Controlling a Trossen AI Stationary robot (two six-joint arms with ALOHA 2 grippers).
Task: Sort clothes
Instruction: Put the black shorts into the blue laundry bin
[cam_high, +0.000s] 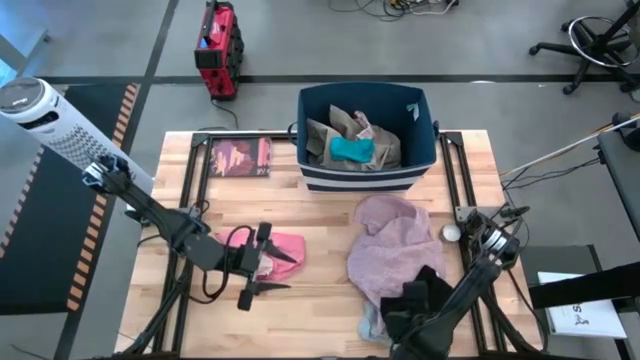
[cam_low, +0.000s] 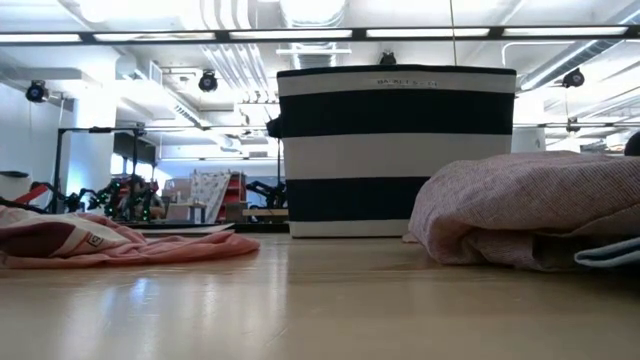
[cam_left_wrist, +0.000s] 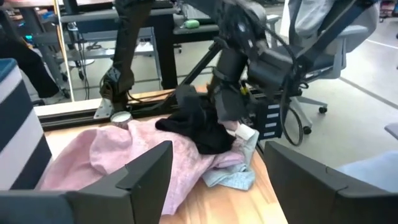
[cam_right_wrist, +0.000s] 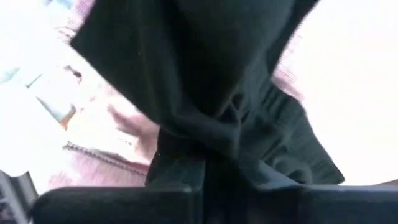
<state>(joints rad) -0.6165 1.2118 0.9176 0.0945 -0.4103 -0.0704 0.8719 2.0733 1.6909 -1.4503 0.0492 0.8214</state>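
**Op A:** From my station, nearest edge first. The right gripper (cam_high: 408, 322) sits low by the worktop's (cam_high: 320, 210) near edge, well in front of the striped bin (cam_high: 362, 170). Its fingers are clamped on the black garment (cam_high: 428, 290); in the right wrist view the black cloth (cam_right_wrist: 205, 93) bunches right into the closed jaws.

**Op B:** What lies around it?

**Op A:** The black piece rests on the near end of the large mauve-pink garment (cam_high: 395, 245), which spreads from there up toward the bin. A pale grey-blue piece (cam_left_wrist: 231, 177) pokes out beneath both, close to the near edge.

**Op B:** And your left side?

**Op A:** The left gripper (cam_high: 262, 265) is in front of the bin and off toward the left arm's side, fingers (cam_left_wrist: 146, 171) spread apart, holding nothing. The pink garment (cam_high: 282, 250) lies just under and beside them. I see bare wood between the pink piece and the mauve-pink one, and more between the pink piece and the bin.

**Op B:** Farther back?

**Op A:** A dark-red booklet (cam_high: 240, 156) lies flat just beside the bin. Inside the bin are beige cloth (cam_high: 335, 135) and a small teal piece (cam_high: 352, 150).
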